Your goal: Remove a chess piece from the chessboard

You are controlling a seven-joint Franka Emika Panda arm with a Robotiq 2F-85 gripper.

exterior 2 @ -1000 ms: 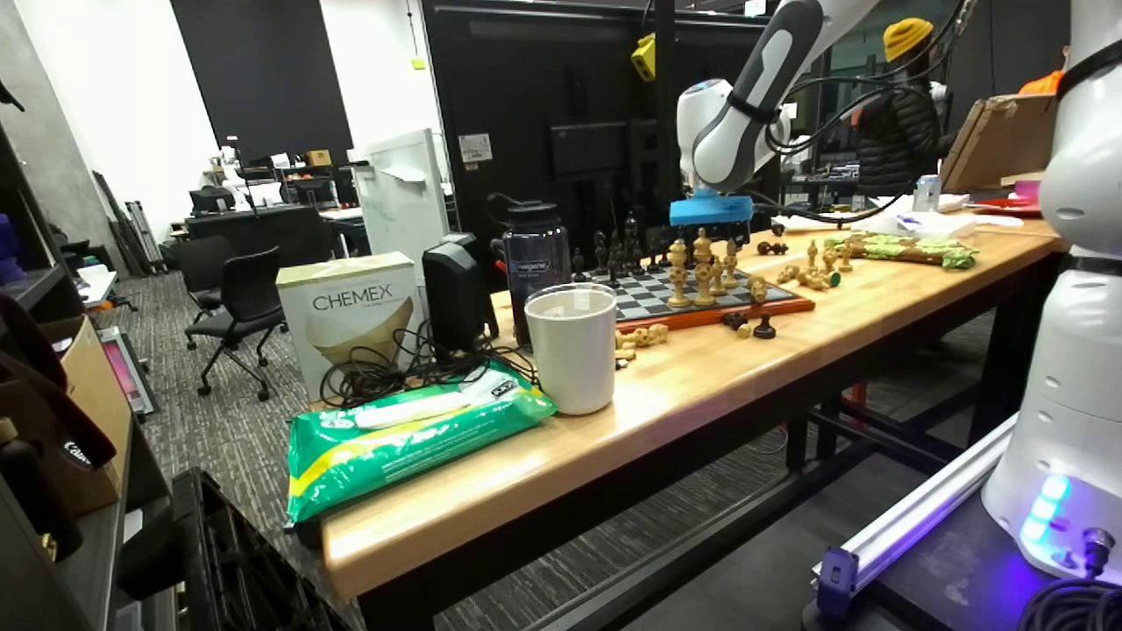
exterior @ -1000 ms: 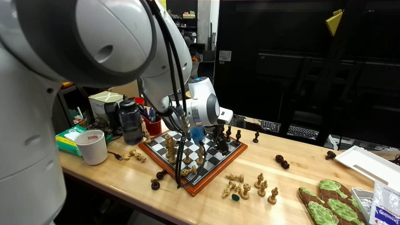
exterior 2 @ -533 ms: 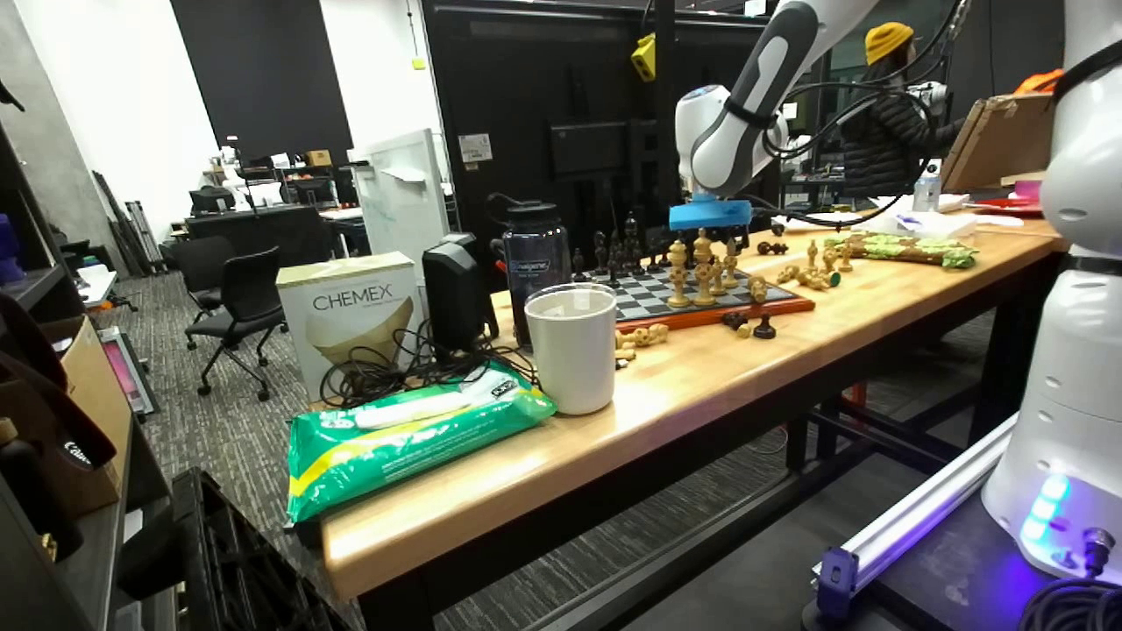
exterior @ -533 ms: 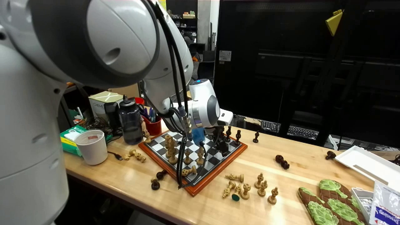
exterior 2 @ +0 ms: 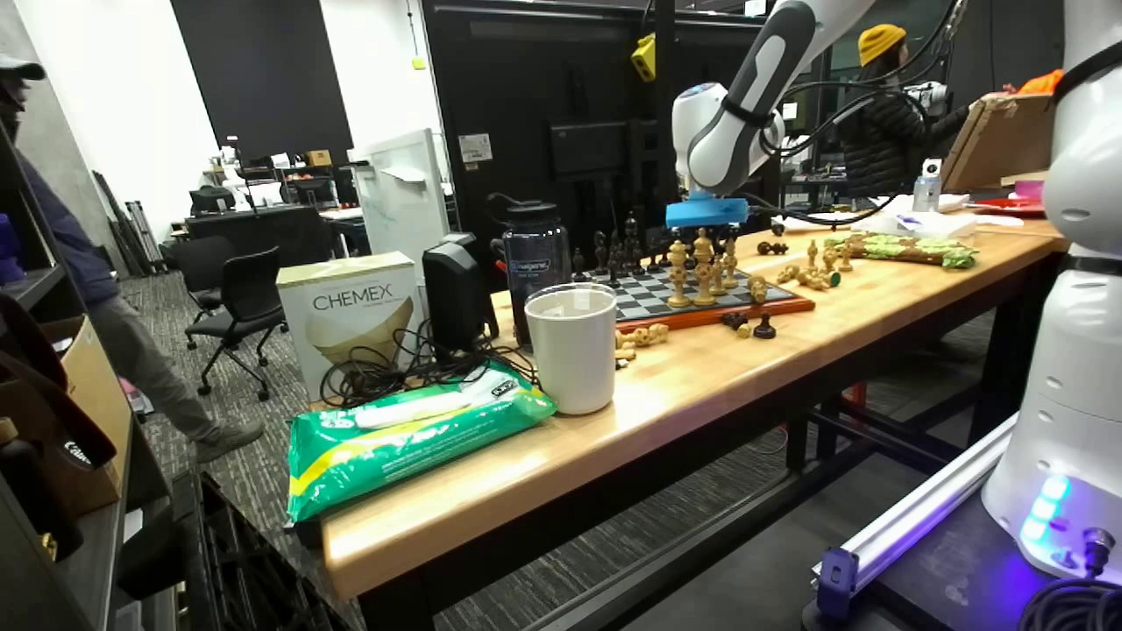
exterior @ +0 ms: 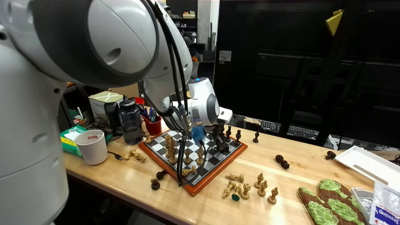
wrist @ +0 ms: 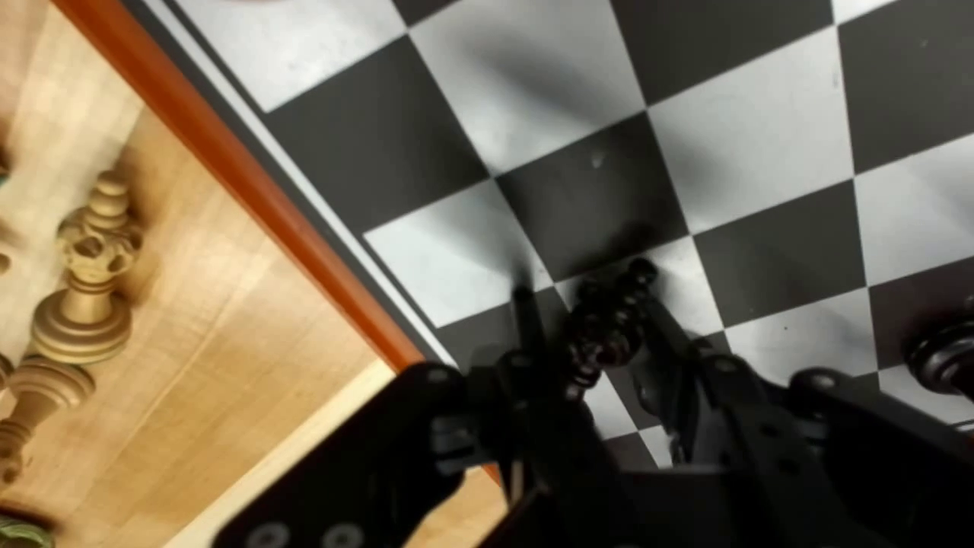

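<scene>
The chessboard [exterior: 219, 168] lies on the table, its checks [wrist: 601, 209] filling most of the wrist view. Low over its far half hangs my gripper [wrist: 586, 298], seen from the side in an exterior view [exterior: 222, 145]. Between its fingers is a dark chess piece [wrist: 609, 339], close against the right finger. A thin strip of board shows between the left fingertip and the piece; lower down everything is black, so I cannot tell whether both sides press on it. The piece's base is hidden. Another dark piece [wrist: 943, 358] stands to the right.
Light pieces [exterior: 171, 150] stand on the board's near part, with one lying [exterior: 189, 171] at its edge. Several light pieces [exterior: 245, 191] and dark ones [exterior: 282, 162] are on the table. A mug [exterior: 91, 148], bottle [exterior: 129, 122] and oven mitt [exterior: 336, 201] surround the workspace.
The gripper's fingers have drawn closer together over the board, and the hand has shifted slightly. The other pieces look unmoved. A person has appeared at the edge of an exterior view.
</scene>
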